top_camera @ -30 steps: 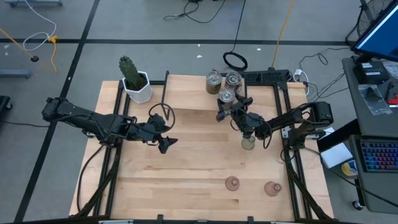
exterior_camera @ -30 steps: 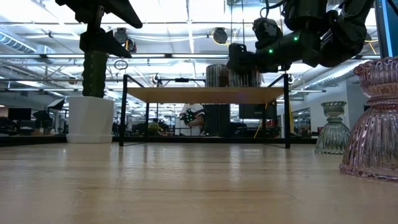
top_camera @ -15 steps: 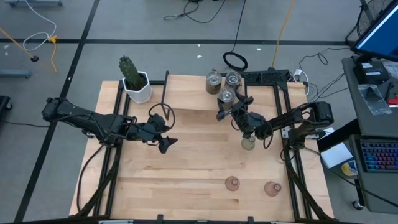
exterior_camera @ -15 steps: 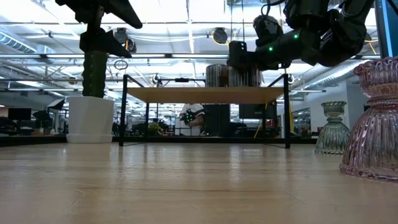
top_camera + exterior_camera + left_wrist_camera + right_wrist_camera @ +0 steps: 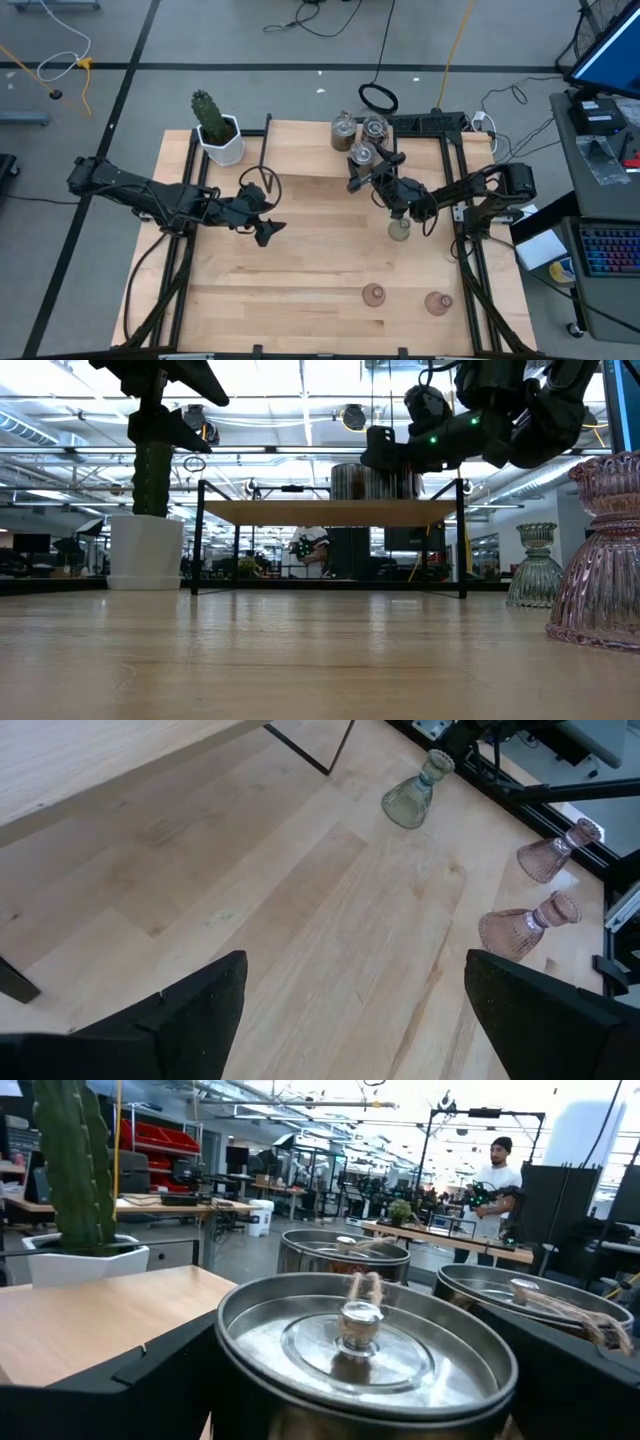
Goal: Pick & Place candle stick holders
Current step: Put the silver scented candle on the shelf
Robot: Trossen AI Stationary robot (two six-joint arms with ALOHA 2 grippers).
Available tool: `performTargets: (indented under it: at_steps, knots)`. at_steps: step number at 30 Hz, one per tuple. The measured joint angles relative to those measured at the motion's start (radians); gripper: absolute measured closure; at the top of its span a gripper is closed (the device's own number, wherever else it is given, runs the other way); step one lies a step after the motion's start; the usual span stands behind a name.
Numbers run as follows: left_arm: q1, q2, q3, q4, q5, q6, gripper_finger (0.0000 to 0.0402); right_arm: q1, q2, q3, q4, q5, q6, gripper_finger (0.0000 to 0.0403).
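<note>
Three silvery round holders sit at the far side on a raised wooden shelf (image 5: 300,150): two at the back (image 5: 343,130) (image 5: 375,127) and one in front (image 5: 362,152). My right gripper (image 5: 370,168) is open around the front one (image 5: 365,1350). A pale green holder (image 5: 399,230) and two pink ones (image 5: 373,294) (image 5: 437,302) stand on their wide bases on the table. They also show in the left wrist view (image 5: 412,795) (image 5: 552,855) (image 5: 520,925). My left gripper (image 5: 268,232) (image 5: 350,1020) hovers open and empty over the table's middle. My right gripper straddles the front silvery holder at its round side wall (image 5: 235,1380), one finger (image 5: 130,1390) on each side. The fingers come in about level from the table's near right. The holder stays upright. Whether its base rests on the shelf, I cannot tell.
A cactus in a white pot (image 5: 218,135) stands at the shelf's far left end. The shelf's thin black legs (image 5: 197,540) stand on the table. Bare wood lies between the left gripper and the pink holders. A person (image 5: 492,1180) stands in the room beyond.
My right gripper has edged a little toward the far left, nearer the two back silvery holders, with the front holder between its fingers.
</note>
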State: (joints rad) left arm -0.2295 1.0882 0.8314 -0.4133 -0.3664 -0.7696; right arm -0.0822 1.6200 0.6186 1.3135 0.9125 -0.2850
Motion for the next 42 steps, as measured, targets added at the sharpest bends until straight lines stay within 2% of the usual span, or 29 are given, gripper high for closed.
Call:
performTargets:
  at_steps: [10,17,22,33,42]
  knots:
    - [0.012,0.000,0.000,0.000,0.000,0.004,0.0023,-0.008,0.001,0.000,0.032,-0.002,-0.074,0.0004]
    - [0.016,0.000,0.000,0.000,0.000,0.010,0.0033,-0.001,0.001,0.000,0.093,-0.002,-0.151,0.0003]
    - [0.016,0.000,0.000,0.000,0.000,0.011,0.0035,-0.001,0.001,0.000,0.106,-0.054,-0.159,0.0003]
    - [0.016,0.000,0.000,-0.001,0.001,0.016,0.0019,0.000,-0.038,0.000,0.133,-0.066,-0.252,0.0003]
    - [0.016,0.000,0.000,0.000,0.001,0.016,0.0033,0.099,-0.084,0.001,0.133,-0.062,-0.318,0.0003]
